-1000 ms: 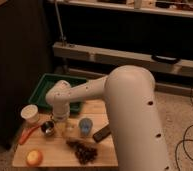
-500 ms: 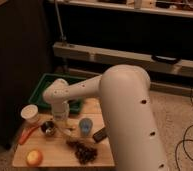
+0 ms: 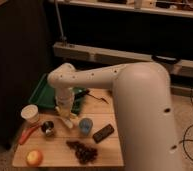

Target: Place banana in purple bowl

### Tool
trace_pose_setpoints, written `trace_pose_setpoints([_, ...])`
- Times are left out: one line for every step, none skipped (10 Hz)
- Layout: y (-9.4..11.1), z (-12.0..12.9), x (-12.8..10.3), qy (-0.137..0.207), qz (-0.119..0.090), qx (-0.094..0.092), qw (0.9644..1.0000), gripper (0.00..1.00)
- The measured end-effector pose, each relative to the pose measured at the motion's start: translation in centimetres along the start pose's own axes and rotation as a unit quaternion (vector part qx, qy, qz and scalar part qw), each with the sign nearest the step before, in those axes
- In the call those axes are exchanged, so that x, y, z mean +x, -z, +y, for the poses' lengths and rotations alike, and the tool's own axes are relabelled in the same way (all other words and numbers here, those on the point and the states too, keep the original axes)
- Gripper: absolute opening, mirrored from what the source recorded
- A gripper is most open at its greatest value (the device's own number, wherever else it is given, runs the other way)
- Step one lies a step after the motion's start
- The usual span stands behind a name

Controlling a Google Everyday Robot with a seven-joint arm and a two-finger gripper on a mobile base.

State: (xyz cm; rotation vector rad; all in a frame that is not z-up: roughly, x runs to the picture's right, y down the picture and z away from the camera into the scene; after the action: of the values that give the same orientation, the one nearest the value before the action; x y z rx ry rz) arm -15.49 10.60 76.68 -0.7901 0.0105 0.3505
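The pale yellow banana (image 3: 68, 120) hangs above the wooden table (image 3: 107, 155), just right of the small dark purple bowl (image 3: 48, 128). My gripper (image 3: 65, 114) hangs from the big white arm, pointing straight down onto the banana. Its fingers are shut on the banana, and the wrist hides the fruit's upper part. The bowl stands a short way to the gripper's lower left with nothing in it that I can see.
A green tray (image 3: 44, 90) sits behind the gripper. On the table are a white cup (image 3: 30, 113), an orange carrot (image 3: 28, 134), a round yellow-orange fruit (image 3: 34, 157), a blue cup (image 3: 85, 125), a dark bar (image 3: 103, 132) and dark grapes (image 3: 83, 150). The white arm fills the right side.
The gripper has closed on the banana. The arm has lifted it off the table; the other objects have stayed where they were.
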Motion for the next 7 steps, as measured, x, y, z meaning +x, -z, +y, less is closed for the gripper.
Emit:
trace_pose_setpoints([2.0, -0.2, 0.1, 0.001, -0.012, 0.004, 0.9999, 0.00])
trace_pose_setpoints([4.5, -0.3, -0.3, 0.003, -0.028, 0.013, 0.9995, 0.00])
trace_pose_setpoints([7.4, -0.7, -0.4, 0.002, -0.040, 0.020, 0.9990, 0.00])
trace_pose_setpoints([9.0, -0.9, -0.1, -0.001, -0.044, 0.022, 0.9988, 0.00])
trace_pose_setpoints([10.9, -1.3, 0.0, -0.007, -0.050, 0.023, 0.9985, 0.00])
trace_pose_setpoints([11.9, -1.7, 0.4, -0.014, -0.051, 0.023, 0.9983, 0.00])
trace_pose_setpoints([12.5, -2.4, 1.3, -0.027, -0.050, 0.024, 0.9981, 0.00])
